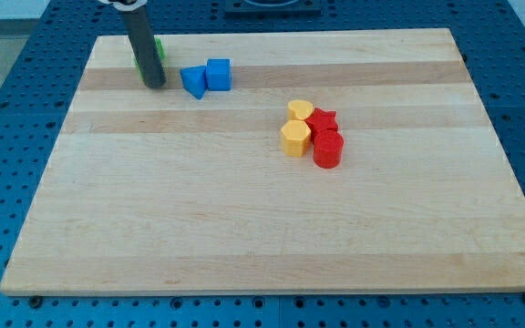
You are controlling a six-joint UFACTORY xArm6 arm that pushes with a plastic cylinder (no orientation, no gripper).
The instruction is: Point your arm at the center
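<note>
At the view's top left, the tip [154,84] rests on the wooden board [153,228]; it holds nothing. A green block [159,46] is mostly hidden behind the rod, perhaps touching it. Just to the right lie two blue blocks [207,76]. Further right stands a cluster of yellow blocks [296,129] and red blocks [326,138]. The board's centre lies down and right of the tip, just left of this cluster.

my tip [154,84] rests near the view's top left, rod almost upright.
</note>
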